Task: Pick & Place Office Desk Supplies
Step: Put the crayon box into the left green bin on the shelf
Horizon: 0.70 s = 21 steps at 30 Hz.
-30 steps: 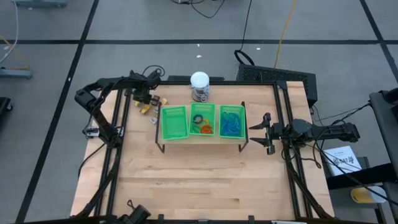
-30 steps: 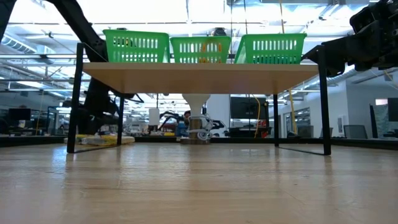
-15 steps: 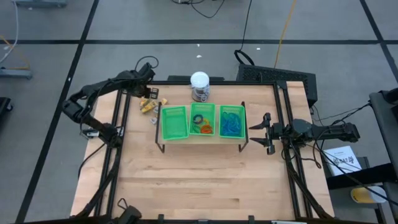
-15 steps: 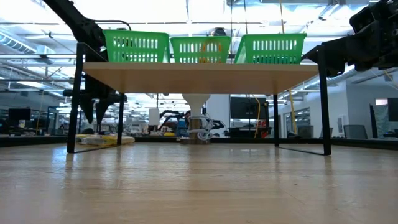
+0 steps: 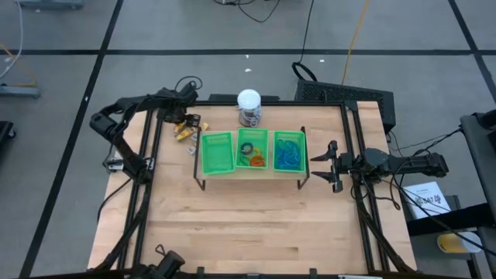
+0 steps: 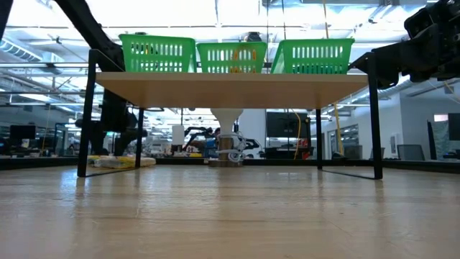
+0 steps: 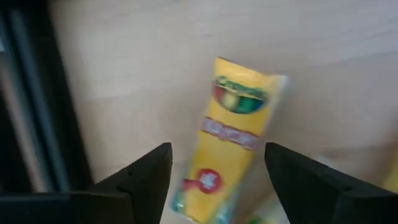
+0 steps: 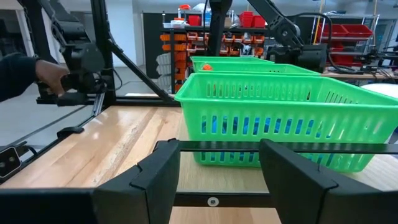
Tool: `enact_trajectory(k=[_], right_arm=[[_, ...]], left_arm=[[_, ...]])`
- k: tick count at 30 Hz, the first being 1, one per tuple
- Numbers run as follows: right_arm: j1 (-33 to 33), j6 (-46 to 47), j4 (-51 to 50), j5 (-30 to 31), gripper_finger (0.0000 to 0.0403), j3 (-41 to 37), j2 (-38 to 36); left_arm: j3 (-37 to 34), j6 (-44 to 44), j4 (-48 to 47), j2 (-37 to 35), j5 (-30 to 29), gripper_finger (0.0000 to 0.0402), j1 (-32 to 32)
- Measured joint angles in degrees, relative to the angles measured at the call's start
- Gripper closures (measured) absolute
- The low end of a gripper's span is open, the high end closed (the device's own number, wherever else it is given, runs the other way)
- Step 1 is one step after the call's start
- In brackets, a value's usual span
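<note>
Hovering with fingers spread and empty, my left gripper point(image 7: 214, 177) sits just over a yellow packet point(image 7: 230, 134) lying flat on the table point(image 5: 256, 225). Two more yellow pieces point(image 5: 187, 133) wait beside the green tray point(image 5: 203, 155); rings point(image 5: 252, 155) and blue loops point(image 5: 289, 153) are already sorted. My right gripper point(image 5: 319, 165) waits open, near the tray's other end.
</note>
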Motion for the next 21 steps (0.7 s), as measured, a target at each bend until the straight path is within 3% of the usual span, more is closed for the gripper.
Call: enact_trajectory(k=[9, 21], right_arm=[[0.0, 0.0, 0.0, 0.0, 0.0190, 0.0, 0.0], [0.0, 0.0, 0.0, 0.0, 0.0190, 0.0, 0.0]], left_arm=[[0.0, -0.5, -0.3, 1.4, -3.7, 0.0142, -1.8], [-0.1, -1.8, 1.2, 1.4, -4.4, 0.0285, -2.0]])
